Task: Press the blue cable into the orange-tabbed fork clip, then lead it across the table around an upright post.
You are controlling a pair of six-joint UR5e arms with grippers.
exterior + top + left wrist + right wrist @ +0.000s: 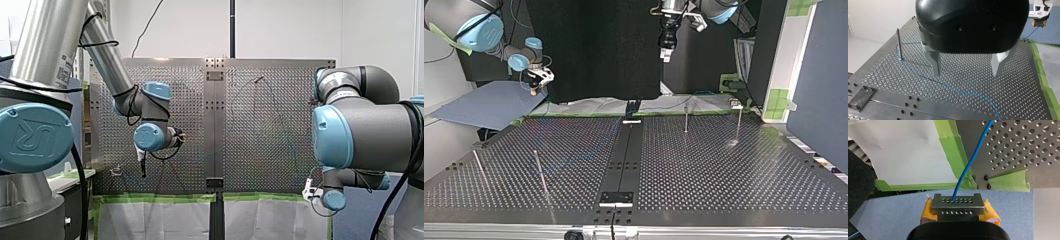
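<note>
The blue cable [930,79] lies on the perforated table and bends around the foot of an upright post [899,43]. My left gripper [966,74] hovers above it, open, its metal fingers [935,61] holding nothing. In the left wrist view my right gripper [1039,15] shows beyond the table's corner. My right gripper [955,201] has yellow pads and is shut on the blue cable [971,157], off the table's edge over a blue sheet [895,207]. A small fixture [736,104] that may be the fork clip sits at the top view's far right; I cannot make out its tab.
Several thin posts stand on the table, such as one [686,119] at the top view's far right and one [540,172] at its near left. A black rail [626,155] runs down the middle. Green tape [958,157] lines the table edge.
</note>
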